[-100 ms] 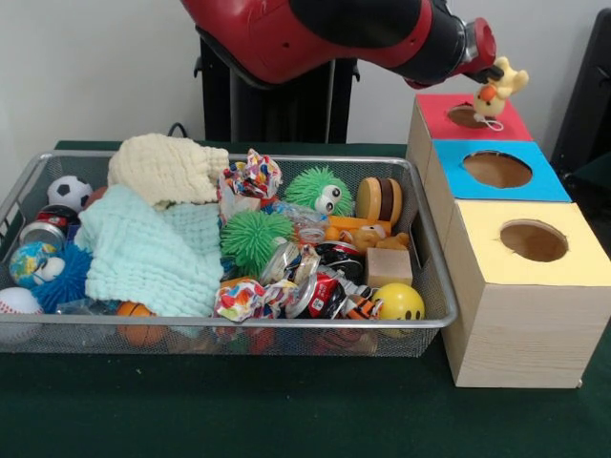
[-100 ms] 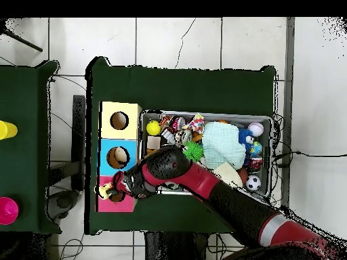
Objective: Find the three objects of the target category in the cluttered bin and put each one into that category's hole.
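gripper [image 1: 491, 88]: clamped on a yellow duck toy [image 1: 500, 84]; right over the red box [image 1: 473, 118] hole
bin [image 1: 434, 286]: crammed full; its rim just beside the boxes

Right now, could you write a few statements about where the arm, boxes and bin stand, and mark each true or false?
1. The gripper holds a yellow duck toy above the red box. True.
2. The yellow box stands between the red and blue ones. False: the blue box is in the middle.
3. A soccer ball lies in the wire bin. True.
4. The mint cloth lies outside the bin. False: it lies inside.
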